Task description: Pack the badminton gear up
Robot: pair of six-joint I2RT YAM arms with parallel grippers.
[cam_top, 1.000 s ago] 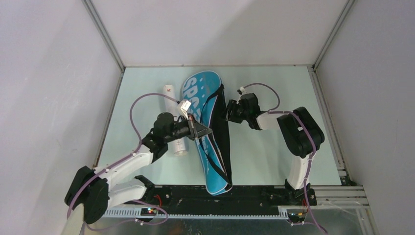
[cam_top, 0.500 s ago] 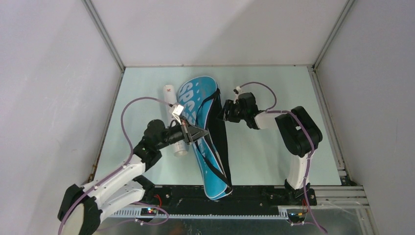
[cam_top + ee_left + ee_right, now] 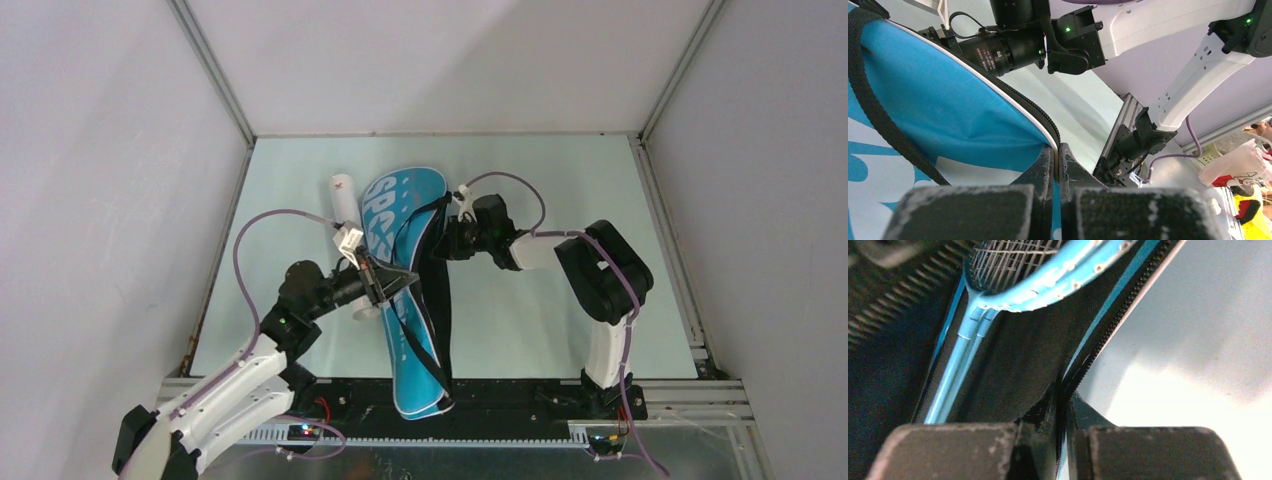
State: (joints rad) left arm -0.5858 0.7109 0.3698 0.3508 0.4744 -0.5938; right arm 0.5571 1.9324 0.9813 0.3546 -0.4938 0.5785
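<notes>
The blue racket-shaped SPORT bag (image 3: 405, 300) lies lengthwise mid-table, its black strap (image 3: 410, 340) across it. My left gripper (image 3: 392, 283) is shut on the bag's blue top flap (image 3: 948, 110), pinching its edge. My right gripper (image 3: 447, 243) is shut on the bag's other, zippered edge (image 3: 1108, 335), holding the bag open. Inside, the right wrist view shows a blue racket frame (image 3: 1048, 280) with strings against the black lining. The long white tube (image 3: 347, 205) lies left of the bag, partly behind my left arm. No shuttlecocks are in view.
Grey walls enclose the pale green table (image 3: 540, 320) at left, back and right. A black rail (image 3: 520, 395) with the arm bases runs along the near edge; the bag's narrow end overhangs it.
Both grippers have moved left and toward the near edge, dragging the bag with them. Its narrow end has slid further over the rail. The left arm has drawn back.
</notes>
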